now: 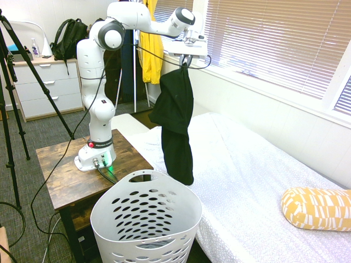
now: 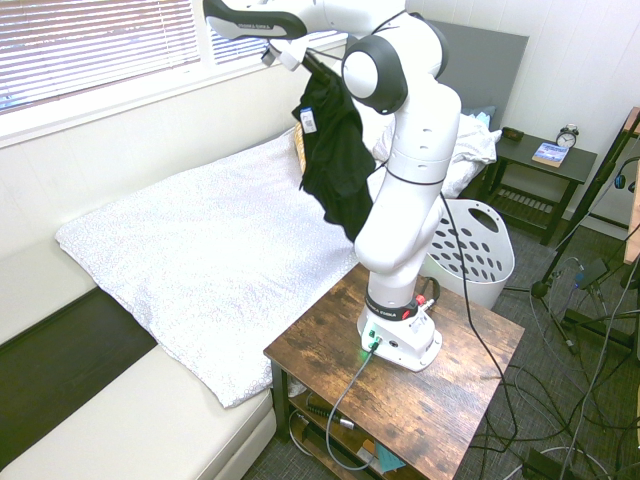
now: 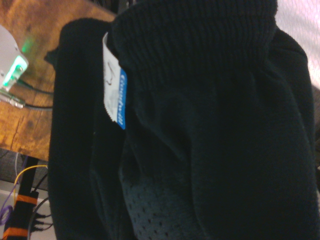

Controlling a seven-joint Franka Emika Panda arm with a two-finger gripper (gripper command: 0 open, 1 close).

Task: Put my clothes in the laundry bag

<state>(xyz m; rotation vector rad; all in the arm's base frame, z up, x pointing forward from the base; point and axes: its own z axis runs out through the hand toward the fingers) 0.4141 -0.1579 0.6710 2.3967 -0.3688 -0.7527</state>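
The black garment (image 1: 175,118) is gripped by the clamped gripper (image 1: 185,61) – hung limp above the white-quilted bed (image 1: 247,164) under blinds, its hem near the white basket (image 1: 145,219) beside the wooden table (image 1: 60,175)

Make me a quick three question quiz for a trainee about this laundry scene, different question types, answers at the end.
1. True or false: the black garment is already inside the white laundry basket.
2. Multiple choice: where does the garment hang? A) over the bed, clamped in the tool; B) on the wooden table; C) over the yellow pillow.
3. Fill in: the basket stands on the floor next to the ____ table that bears the arm.

Key: 1 false, it hangs in the air with its lower end above and behind the basket's rim; 2 A; 3 wooden.
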